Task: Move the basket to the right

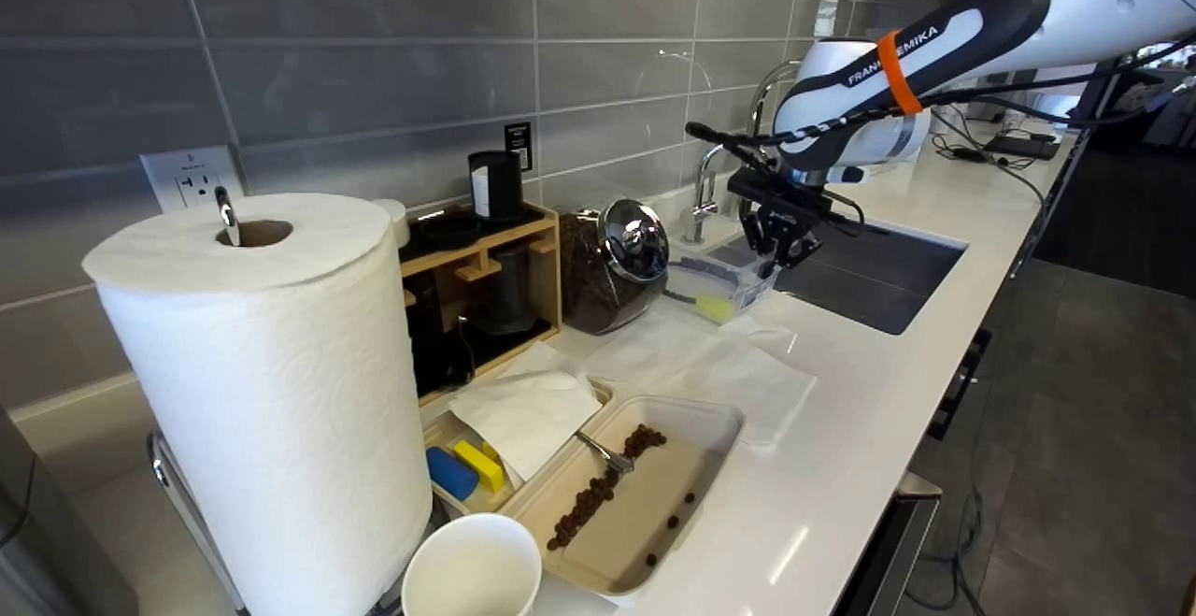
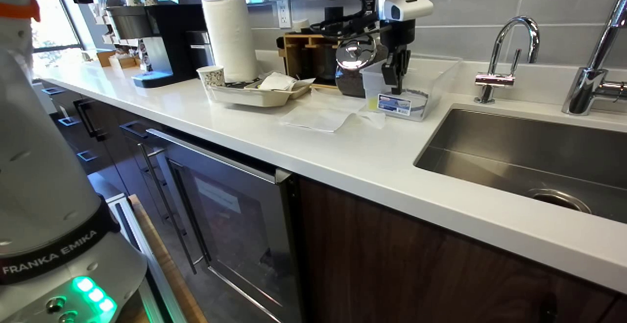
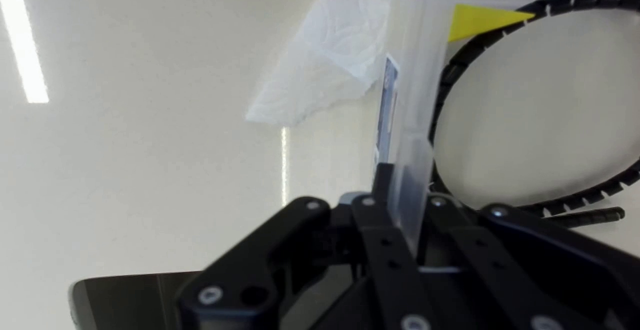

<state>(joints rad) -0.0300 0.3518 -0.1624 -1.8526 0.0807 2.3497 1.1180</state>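
Observation:
The basket is a pale, translucent tub on the counter beside the sink, seen in both exterior views (image 1: 750, 285) (image 2: 431, 75). A yellow bit (image 3: 475, 19) and a black ribbed loop (image 3: 452, 72) show through or inside it. A blue-white label (image 2: 394, 105) is on its front wall. My gripper (image 1: 777, 261) points down at the basket's near wall, also in an exterior view (image 2: 399, 80). In the wrist view my gripper (image 3: 406, 185) straddles the thin basket wall (image 3: 425, 64) and looks shut on it, one finger outside. The inner fingertip is mostly hidden behind the wall.
A glass jar with a silver lid (image 1: 612, 270) stands close to the basket. White napkins (image 1: 691, 368) lie beside it. The sink (image 2: 490, 141) and a faucet (image 2: 494, 73) are on its other side. A tray with brown bits (image 1: 645, 494) and a wooden box (image 1: 551, 270) stand farther along.

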